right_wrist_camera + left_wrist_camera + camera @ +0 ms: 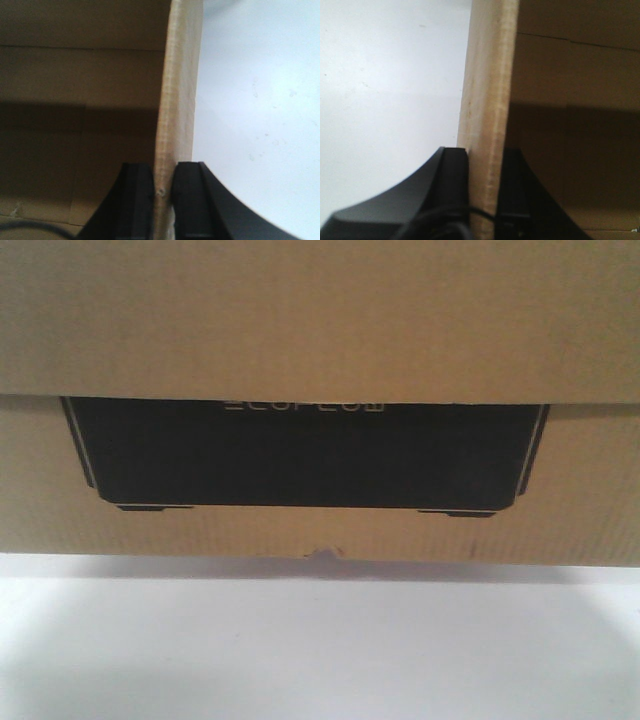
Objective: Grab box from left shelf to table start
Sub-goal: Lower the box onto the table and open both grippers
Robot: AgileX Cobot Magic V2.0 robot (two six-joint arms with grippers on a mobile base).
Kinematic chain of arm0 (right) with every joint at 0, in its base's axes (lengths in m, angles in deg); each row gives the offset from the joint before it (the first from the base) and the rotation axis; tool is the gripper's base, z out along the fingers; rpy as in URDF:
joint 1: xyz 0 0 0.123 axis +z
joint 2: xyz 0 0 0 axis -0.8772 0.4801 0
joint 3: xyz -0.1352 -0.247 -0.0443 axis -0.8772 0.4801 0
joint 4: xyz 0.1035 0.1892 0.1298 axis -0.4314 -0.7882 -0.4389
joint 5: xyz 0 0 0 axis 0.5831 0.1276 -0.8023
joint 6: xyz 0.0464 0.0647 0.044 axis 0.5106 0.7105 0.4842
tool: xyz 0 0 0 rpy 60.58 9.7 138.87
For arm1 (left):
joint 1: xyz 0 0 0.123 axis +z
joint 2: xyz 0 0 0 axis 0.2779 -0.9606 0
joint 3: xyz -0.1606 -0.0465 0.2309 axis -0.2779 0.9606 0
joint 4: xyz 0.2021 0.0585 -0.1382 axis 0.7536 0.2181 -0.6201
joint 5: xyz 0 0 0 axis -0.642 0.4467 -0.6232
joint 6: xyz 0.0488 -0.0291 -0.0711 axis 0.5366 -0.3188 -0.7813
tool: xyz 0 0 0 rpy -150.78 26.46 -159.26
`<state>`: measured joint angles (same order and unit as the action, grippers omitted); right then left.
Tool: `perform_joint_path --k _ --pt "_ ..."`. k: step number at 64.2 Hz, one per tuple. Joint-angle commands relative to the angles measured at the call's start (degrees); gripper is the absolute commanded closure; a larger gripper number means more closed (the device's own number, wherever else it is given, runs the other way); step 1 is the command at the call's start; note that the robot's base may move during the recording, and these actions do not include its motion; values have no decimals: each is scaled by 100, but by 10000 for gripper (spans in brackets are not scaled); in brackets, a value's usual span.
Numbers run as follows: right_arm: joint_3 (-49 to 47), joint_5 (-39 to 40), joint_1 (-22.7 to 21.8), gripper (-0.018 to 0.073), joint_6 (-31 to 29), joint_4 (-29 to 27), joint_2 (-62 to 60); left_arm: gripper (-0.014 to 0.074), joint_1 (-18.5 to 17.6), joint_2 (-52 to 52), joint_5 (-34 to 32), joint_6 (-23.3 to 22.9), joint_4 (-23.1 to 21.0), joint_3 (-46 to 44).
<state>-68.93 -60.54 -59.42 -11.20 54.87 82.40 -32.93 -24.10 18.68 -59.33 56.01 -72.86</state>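
the box (320,330) fills the front view, its black panel (300,455) facing the camera and a small torn notch (325,554) showing on the bottom edge. below it lies the white table (320,650); a soft shadow runs under the bottom edge, and it cannot be told whether the box rests on the surface or hangs just above it. no shelf is in view.

left gripper (482,200): clenched on a box wall, one black finger (452,185) outside, the other inside the open top. right gripper (162,200): likewise clamped on the opposite wall, a finger (137,195) against each face. both walls stand upright between the fingers, with no visible crushing.

handling judgement: corrugated board, stiff along the wall but prone to bending or tearing at a thin edge grip. the box is wide and possibly heavy if loaded; contents are not visible. the two-wall pinch looks the sensible hold. risk: a wall buckling, or slipping through smooth pads if the arms drift apart.
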Motion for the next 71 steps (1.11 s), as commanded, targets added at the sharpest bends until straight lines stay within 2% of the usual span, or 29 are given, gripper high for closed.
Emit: perform_joint_path --k 1,16,22,27,32,37,41,45,46,47,52,62,71 --pt "-258 594 2 504 -46 -210 -55 699 -37 151 -882 -34 -382 -304" --pt "-258 620 2 504 -46 -210 40 699 -37 151 -882 -34 -342 -304" --pt "-258 620 2 501 -46 -210 39 699 -37 151 -882 201 -382 -304" --pt "-258 626 2 500 -46 -217 39 698 -37 151 -882 215 -487 -304" --pt "-258 632 2 450 -46 -217 39 682 -37 151 -832 215 -551 -304" --pt "-258 632 2 307 -46 -262 39 586 -37 151 -719 215 -569 -304" --pt "-258 665 2 141 -46 -273 39 437 -37 151 -664 215 -569 -304" --pt "-258 675 2 22 -46 -279 39 277 -37 151 -651 215 -569 -304" --pt "-258 675 2 -1 -46 -279 39 260 -37 151 -651 215 -569 -304" --pt "-258 675 2 -29 -46 -279 39 202 -37 151 -651 215 -569 -304" --pt "-258 675 2 -66 -46 -279 39 117 -37 151 -651 215 -486 -304" --pt "-263 682 2 -64 -46 -279 21 134 -37 151 -663 215 -342 -304" --pt "-281 661 2 -63 -46 -279 -28 208 -37 174 -696 205 -342 -304"
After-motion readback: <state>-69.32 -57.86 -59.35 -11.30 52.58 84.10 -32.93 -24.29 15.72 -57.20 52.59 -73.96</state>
